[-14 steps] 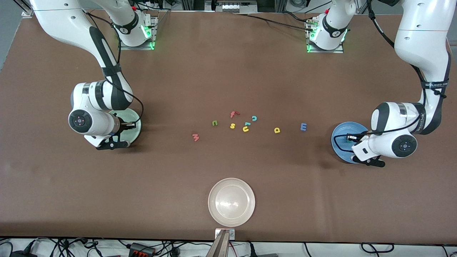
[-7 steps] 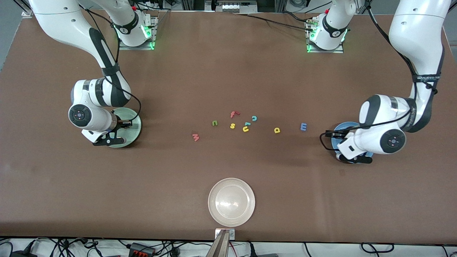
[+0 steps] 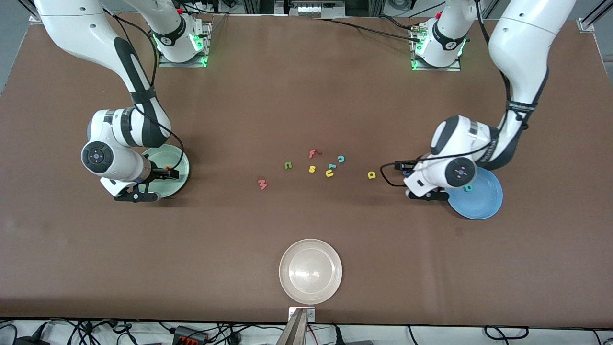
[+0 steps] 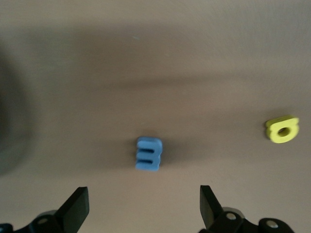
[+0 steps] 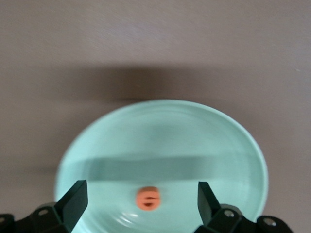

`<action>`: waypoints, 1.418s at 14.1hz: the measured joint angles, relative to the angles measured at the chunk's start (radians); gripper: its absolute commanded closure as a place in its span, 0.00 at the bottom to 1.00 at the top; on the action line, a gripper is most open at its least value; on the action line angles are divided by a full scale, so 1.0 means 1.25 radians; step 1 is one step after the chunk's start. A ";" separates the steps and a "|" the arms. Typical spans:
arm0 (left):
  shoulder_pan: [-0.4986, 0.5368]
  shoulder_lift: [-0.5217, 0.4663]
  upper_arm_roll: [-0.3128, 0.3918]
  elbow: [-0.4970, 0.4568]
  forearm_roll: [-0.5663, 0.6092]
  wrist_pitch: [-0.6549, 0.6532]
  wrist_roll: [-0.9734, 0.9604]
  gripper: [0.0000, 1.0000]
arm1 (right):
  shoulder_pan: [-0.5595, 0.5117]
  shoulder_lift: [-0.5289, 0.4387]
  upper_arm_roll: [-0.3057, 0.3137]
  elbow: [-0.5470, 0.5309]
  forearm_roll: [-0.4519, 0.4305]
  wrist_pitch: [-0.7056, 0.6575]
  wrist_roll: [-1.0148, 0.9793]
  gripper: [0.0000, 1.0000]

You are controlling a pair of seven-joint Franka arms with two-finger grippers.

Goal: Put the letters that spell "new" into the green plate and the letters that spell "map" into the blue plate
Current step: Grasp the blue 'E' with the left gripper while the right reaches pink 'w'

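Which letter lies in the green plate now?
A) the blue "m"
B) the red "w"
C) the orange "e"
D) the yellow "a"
C: the right wrist view shows the orange "e" lying in the green plate, below the open right gripper.

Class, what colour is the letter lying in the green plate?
Orange letter, clearest in the right wrist view.

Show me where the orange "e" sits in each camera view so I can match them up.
Front view: the orange "e" lies in the green plate, toward the right arm's end of the table.
Right wrist view: the orange "e" lies on the green plate, low in the picture.
Left wrist view: not in it.
Shared landmark: the green plate, in the front and right wrist views.
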 measured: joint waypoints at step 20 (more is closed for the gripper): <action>-0.019 0.016 -0.004 -0.052 0.092 0.102 0.021 0.98 | 0.067 0.124 0.015 0.234 0.038 -0.001 0.068 0.00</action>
